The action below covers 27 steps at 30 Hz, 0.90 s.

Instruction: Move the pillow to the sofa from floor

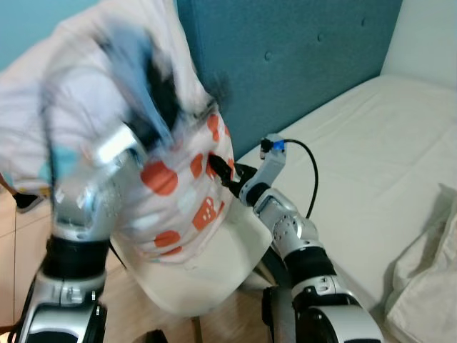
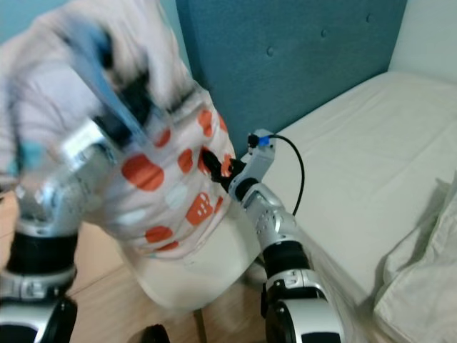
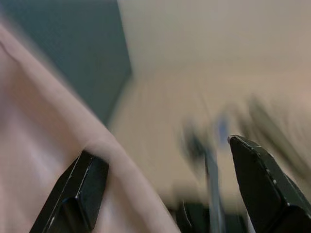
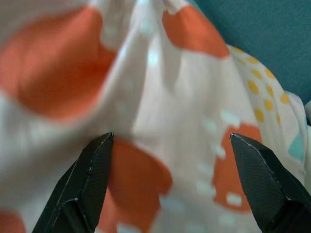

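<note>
Left arm raised high and blurred, silver forearm angled up against the left face of the pillow [image 1: 178, 207], left gripper [image 3: 165, 189] with fingers spread wide, one finger [image 3: 80, 191] lying against the pillow's pale cloth. Right arm bent at the elbow, forearm reaching up to the pillow's right side, right gripper [image 4: 172, 184] with black fingers [image 4: 92, 179] splayed apart, pressed into the orange-spotted fabric.

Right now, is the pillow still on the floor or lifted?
Neither. The pillow rests on the white chair, above the wood floor.
</note>
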{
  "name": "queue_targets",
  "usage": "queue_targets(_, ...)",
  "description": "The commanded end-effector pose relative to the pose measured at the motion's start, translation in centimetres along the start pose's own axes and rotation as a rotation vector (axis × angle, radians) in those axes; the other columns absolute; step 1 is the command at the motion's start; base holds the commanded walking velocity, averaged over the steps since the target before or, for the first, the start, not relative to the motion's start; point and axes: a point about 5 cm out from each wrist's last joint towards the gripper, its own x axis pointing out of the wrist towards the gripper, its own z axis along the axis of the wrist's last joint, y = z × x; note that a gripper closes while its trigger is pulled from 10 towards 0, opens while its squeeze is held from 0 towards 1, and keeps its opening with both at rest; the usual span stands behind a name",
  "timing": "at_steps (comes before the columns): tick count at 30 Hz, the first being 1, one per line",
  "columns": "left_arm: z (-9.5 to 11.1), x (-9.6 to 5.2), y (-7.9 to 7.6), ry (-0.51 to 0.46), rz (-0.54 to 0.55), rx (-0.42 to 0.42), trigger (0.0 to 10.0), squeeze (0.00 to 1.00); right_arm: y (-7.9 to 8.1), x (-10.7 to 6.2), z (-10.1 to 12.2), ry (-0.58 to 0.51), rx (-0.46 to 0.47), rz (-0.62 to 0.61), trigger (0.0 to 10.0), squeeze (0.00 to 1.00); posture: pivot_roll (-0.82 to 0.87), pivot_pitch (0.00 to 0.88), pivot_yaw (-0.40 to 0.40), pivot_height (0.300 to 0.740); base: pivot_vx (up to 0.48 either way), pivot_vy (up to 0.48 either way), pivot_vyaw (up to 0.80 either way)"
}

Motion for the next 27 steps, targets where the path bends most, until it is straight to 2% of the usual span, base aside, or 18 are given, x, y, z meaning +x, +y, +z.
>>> queue_targets(1,-4.5,-1.1,1.2,0.194,0.079,-0.010,10.0,0.00,0.1,0.0,0.1,-0.011,0.017,0.001,10.0,0.00,-0.18,0.101,0.099,0.565,0.000,0.000,0.00)
queue_targets(4,-5.7,-1.6,1.8,0.258,0.129,0.009,10.0,0.00,0.0,0.0,0.2,-0.014,0.018,-0.001,10.0,0.00,-0.18,0.101,0.099,0.565,0.000,0.000,0.00)
queue_targets(5,-6.5,-2.1,3.0,0.325,0.215,0.090,10.0,0.00,0.0,0.0,0.3,-0.017,0.019,-0.003,10.0,0.00,-0.18,0.104,0.100,0.565,0.000,0.000,0.00)
queue_targets(6,-6.5,-2.1,3.0,0.325,0.215,0.090,10.0,0.00,0.0,0.0,0.3,-0.017,0.019,-0.003,10.0,0.00,-0.18,0.104,0.100,0.565,0.000,0.000,0.00)
queue_targets(7,-7.0,-2.8,4.5,0.391,0.317,0.173,10.0,0.00,-0.1,0.0,0.3,-0.020,0.021,-0.004,10.0,0.00,-0.17,0.106,0.098,0.565,0.000,0.000,0.00)
queue_targets(8,-7.0,-2.8,4.5,0.391,0.317,0.173,10.0,0.00,-0.1,0.0,0.3,-0.020,0.021,-0.004,10.0,0.00,-0.17,0.106,0.098,0.565,0.000,0.000,0.00)
queue_targets(9,-7.2,-3.7,6.3,0.467,0.426,0.330,10.0,0.00,0.0,0.0,0.4,-0.024,0.023,-0.004,10.0,0.00,-0.17,0.109,0.100,0.565,0.000,0.000,0.00)
queue_targets(10,-6.8,-4.6,8.0,0.525,0.533,0.530,10.0,0.00,0.0,0.0,0.4,-0.027,0.025,-0.004,10.0,0.00,-0.17,0.110,0.102,0.565,0.000,0.000,0.00)
queue_targets(12,-6.8,-4.6,8.0,0.525,0.533,0.530,10.0,0.00,0.0,0.0,0.4,-0.027,0.025,-0.004,10.0,0.00,-0.17,0.110,0.102,0.565,0.000,0.000,0.00)
queue_targets(14,-5.7,-5.4,9.6,0.579,0.612,0.875,10.0,0.00,0.0,0.0,0.5,-0.032,0.028,-0.004,10.0,0.00,-0.18,0.112,0.105,0.565,0.000,0.000,0.00)
queue_targets(15,-5.2,-5.5,9.8,0.571,0.619,0.983,10.0,0.00,0.1,0.0,0.6,-0.034,0.029,-0.004,10.0,0.00,-0.18,0.113,0.105,0.565,0.000,0.000,0.00)
queue_targets(16,-5.2,-5.5,9.8,0.571,0.619,0.983,10.0,0.00,0.1,0.0,0.6,-0.034,0.029,-0.004,10.0,0.00,-0.18,0.113,0.105,0.565,0.000,0.000,0.00)
queue_targets(18,-3.8,-4.3,9.7,0.496,0.601,1.152,10.0,0.00,0.0,0.0,0.7,-0.037,0.030,-0.005,10.0,0.00,-0.18,0.114,0.097,0.565,0.000,0.000,0.00)
queue_targets(19,-3.8,-4.3,9.7,0.496,0.601,1.152,10.0,0.00,0.0,0.0,0.7,-0.037,0.030,-0.005,10.0,0.00,-0.18,0.114,0.097,0.565,0.000,0.000,0.00)
queue_targets(20,-3.3,-3.6,9.5,0.459,0.584,1.199,10.0,0.00,0.1,0.0,0.7,-0.036,0.028,-0.005,10.0,0.00,-0.18,0.115,0.102,0.565,0.000,0.000,0.00)
queue_targets(22,-2.9,-3.1,9.5,0.425,0.579,1.227,10.0,0.00,0.1,0.0,0.7,-0.035,0.027,-0.004,10.0,0.00,-0.18,0.115,0.103,0.565,0.000,0.000,0.00)
queue_targets(26,-2.8,-2.1,9.3,0.374,0.562,1.206,10.0,0.00,0.1,0.0,0.7,-0.039,0.027,-0.005,10.0,0.00,-0.19,0.115,0.109,0.565,0.000,0.000,0.00)
queue_targets(27,-3.1,-1.4,8.7,0.340,0.538,1.158,10.0,0.00,0.1,0.0,0.7,-0.042,0.028,-0.007,10.0,0.00,-0.19,0.116,0.113,0.565,0.000,0.000,0.00)
